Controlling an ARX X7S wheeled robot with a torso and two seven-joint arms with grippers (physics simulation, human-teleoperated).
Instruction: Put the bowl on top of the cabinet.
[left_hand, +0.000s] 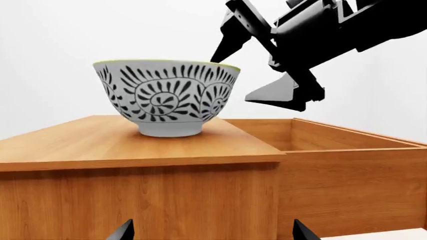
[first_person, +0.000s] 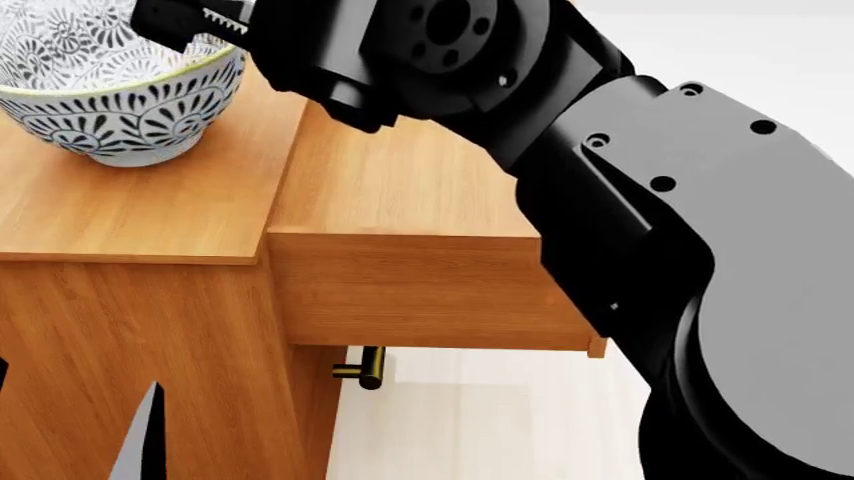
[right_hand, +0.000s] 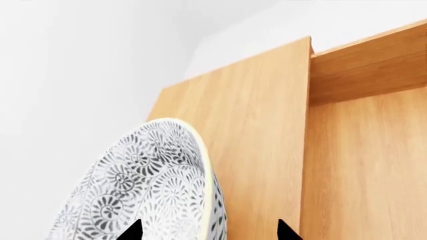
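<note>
- Background is plain white, pale floor, nothing else around. Everything sits on or around one big wooden piece.
- Biggest thing: the cabinet (first_person: 134, 215), light-brown wood with a flat top. An open drawer (first_person: 427, 290) sticks out of it on the side toward the robot's right arm, with a brass bar handle (first_person: 363, 368) showing just under it in the head view.
- Next: the right arm (first_person: 641, 220), a big black mass filling the head view from about 12 o'clock down to 5 o'clock. It reaches over the drawer toward the cabinet top.
- The bowl (left_hand: 168, 97) is already standing upright on the cabinet top, foot flat on the wood, near the edge beside the drawer. Placement looks done to me.
- The right gripper (left_hand: 257, 70) has its fingers spread, one tip at the bowl's rim and the other hanging clear outside the wall, so it's straddling the rim on the drawer side but not clamping it as far as I can tell.
- The key relation: in the left wrist view the bowl is at roughly 8 o'clock from that gripper, right next to it. The bowl is round, so no long axis to worry about. I'd lift straight up so the inner finger doesn't hook the rim.
- The left gripper (left_hand: 212, 231): only two dark tips show, set wide apart, holding nothing, down low facing the cabinet front. It's clearly the farther arm.
</note>
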